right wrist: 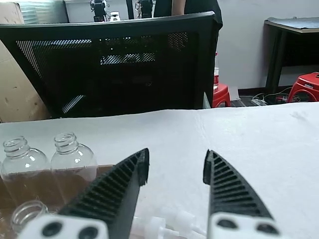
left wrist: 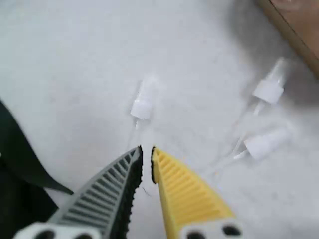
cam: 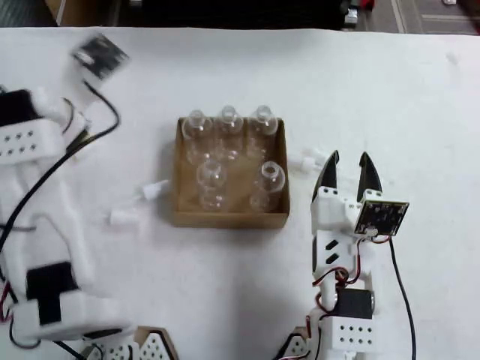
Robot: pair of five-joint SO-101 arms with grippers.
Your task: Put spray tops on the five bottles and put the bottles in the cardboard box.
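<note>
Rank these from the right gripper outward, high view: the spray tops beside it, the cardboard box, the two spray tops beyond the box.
1. Spray tops, right beside the right gripper.
2. Cardboard box, next over.
3. Near spray top, by the box's far wall.
4. Outer spray top, farther out beyond it.

The bottles (cam: 227,124) are clear and glossy; the box (cam: 225,220) is matt brown cardboard. White matt cloth covers the bench (cam: 337,90). Spray tops (left wrist: 141,105) are smooth white plastic. The left claw (left wrist: 146,157) and right claw (right wrist: 174,169) are ribbed matt plastic.
</note>
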